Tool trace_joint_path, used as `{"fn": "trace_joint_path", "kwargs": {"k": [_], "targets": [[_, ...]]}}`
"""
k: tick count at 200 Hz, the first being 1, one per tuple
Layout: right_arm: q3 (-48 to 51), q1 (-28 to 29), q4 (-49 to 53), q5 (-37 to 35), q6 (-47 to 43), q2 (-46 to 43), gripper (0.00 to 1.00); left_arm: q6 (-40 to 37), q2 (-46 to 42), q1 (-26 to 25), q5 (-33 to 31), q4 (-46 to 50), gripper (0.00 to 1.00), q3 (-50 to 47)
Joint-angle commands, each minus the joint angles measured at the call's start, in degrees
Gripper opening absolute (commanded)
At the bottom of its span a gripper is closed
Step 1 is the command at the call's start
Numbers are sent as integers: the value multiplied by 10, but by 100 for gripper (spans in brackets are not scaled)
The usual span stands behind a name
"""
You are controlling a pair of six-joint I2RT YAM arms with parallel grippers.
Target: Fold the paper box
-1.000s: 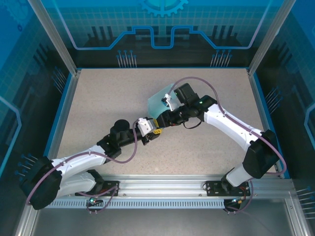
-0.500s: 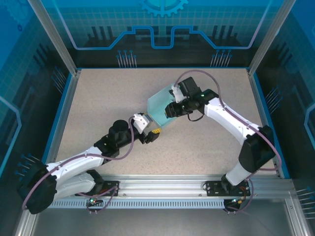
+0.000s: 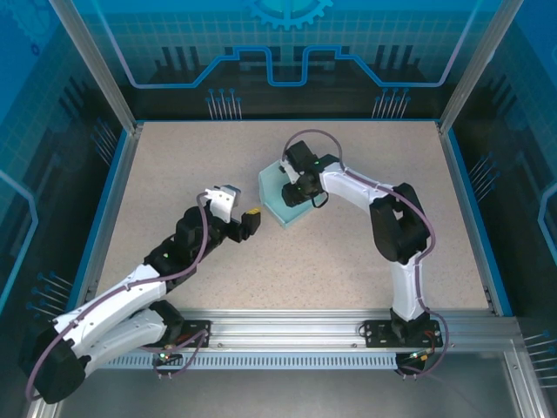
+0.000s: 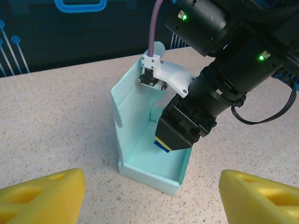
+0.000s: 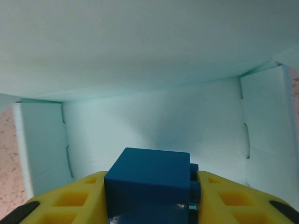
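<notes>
Left side first: the left end effector (image 3: 248,219) hangs over the speckled beige, grainy surface (image 3: 174,165), just beside the box but not touching it. On its own wrist cam the blocky yellow plastic fingers (image 4: 42,196) are spread wide with nothing between them.

A bit past the middle of the surface sits the pale light-blue thin card paper box (image 3: 278,214), only half folded. From the left wrist it looks like a shallow matte tray with a low front lip. One tall panel stands up along its left side, with a rounded tab at the far top. In the top view its long axis runs diagonally from near left to far right, with the open side up.

The right end effector (image 3: 293,193) reaches down into the tray, and its black body hides a good chunk of the tray floor. Its yellow fingers (image 5: 70,203) are clamped on a small dark blue hard-edged cube (image 5: 148,179). The cube's underside is cut off by the frame, so I can't tell if it touches the card.
</notes>
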State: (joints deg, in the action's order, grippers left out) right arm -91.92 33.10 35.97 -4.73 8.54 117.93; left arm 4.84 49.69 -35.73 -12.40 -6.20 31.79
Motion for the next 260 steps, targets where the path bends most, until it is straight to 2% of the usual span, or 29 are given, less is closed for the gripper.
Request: {"fn": "trace_joint_path", "kwargs": {"k": [1, 38, 56, 80, 114, 144, 176, 207, 239, 260], "targets": [[-16, 6, 0, -26, -6, 14, 45, 24, -18, 6, -28, 38, 77, 23], [-11, 5, -3, -31, -5, 19, 55, 36, -25, 10, -79, 61, 76, 33], [-3, 4, -2, -32, -6, 7, 61, 37, -24, 13, -81, 66, 76, 39], [9, 3, -3, -32, -5, -22, 62, 46, -17, 19, -81, 70, 76, 48], [85, -8, -52, -2, -28, -146, 64, 71, 51, 27, -16, 117, 76, 89], [136, -72, -102, 80, -88, -219, 67, 93, 151, 28, 11, 160, 76, 149], [105, -139, -119, 144, -143, -179, 71, 100, 230, 27, -6, 159, 75, 188], [50, -152, -108, 165, -197, -110, 71, 104, 287, 32, -25, 160, 73, 214], [10, -153, -105, 195, -230, -58, 66, 106, 331, 43, -24, 164, 70, 238], [-10, -153, -102, 204, -242, -30, 59, 111, 349, 47, -18, 164, 67, 244]]}}
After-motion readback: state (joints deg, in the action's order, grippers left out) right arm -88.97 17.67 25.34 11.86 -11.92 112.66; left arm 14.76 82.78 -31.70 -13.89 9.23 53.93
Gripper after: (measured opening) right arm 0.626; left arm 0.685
